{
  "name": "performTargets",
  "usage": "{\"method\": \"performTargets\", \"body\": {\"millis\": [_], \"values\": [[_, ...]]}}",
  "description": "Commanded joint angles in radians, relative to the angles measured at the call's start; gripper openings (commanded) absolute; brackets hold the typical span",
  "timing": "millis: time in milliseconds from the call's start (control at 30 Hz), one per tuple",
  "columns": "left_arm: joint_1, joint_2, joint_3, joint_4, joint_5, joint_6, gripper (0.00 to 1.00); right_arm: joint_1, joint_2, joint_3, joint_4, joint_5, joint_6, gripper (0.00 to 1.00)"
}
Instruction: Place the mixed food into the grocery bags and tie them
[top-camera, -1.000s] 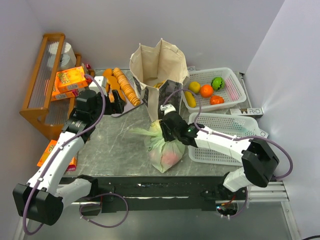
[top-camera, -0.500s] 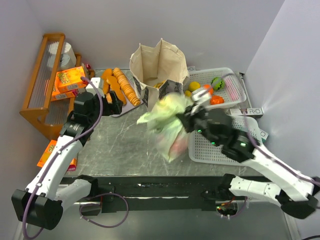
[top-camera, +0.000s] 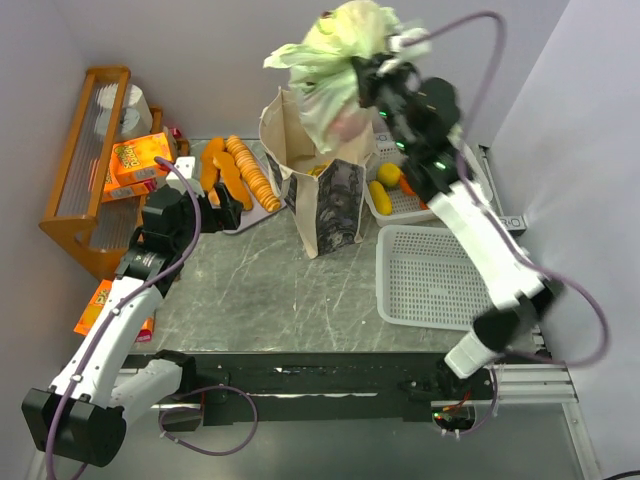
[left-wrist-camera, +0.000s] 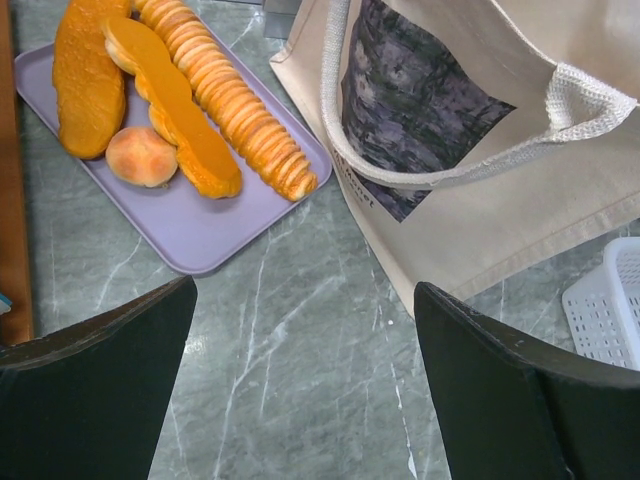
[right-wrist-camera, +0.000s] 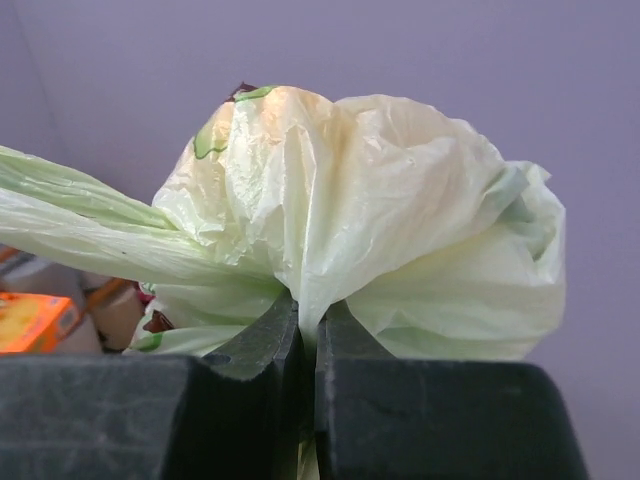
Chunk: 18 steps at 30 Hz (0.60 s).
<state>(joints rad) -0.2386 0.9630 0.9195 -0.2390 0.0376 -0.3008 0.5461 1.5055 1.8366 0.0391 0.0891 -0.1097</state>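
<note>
Transfer of the filled green bag (top-camera: 335, 60) seems in hand: our right jaws pinch tight on its gathered neck, its bulk bulging just beyond them, above the canvas tote (top-camera: 318, 170). Meanwhile our left jaws gape empty. Next, we judge, comes a steady descent into the tote's mouth.

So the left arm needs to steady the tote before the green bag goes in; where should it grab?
I'd pinch the canvas tote's left top rim, coming from above-left with the open left gripper, one finger inside, one outside. The tote stands upright, mouth open, leaving that thin edge free, clear of the green bag.
</note>
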Motion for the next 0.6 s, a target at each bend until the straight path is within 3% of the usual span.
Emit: {"method": "performTargets", "body": {"millis": [0, 200, 400, 567], "values": [[0.013, -0.023, -0.005, 0.061, 0.031, -0.001, 0.96, -0.011, 0.185, 0.131, 0.168, -0.083, -0.111, 0.0], [0.018, -0.017, -0.007, 0.061, 0.053, -0.008, 0.96, -0.012, 0.343, 0.165, 0.137, -0.107, -0.151, 0.0], [0.019, -0.02, -0.01, 0.064, 0.054, -0.006, 0.96, -0.008, 0.181, -0.147, 0.162, -0.123, -0.095, 0.0], [0.025, -0.004, -0.004, 0.063, 0.071, -0.012, 0.96, -0.006, 0.174, -0.149, 0.029, -0.132, -0.094, 0.0]]}}
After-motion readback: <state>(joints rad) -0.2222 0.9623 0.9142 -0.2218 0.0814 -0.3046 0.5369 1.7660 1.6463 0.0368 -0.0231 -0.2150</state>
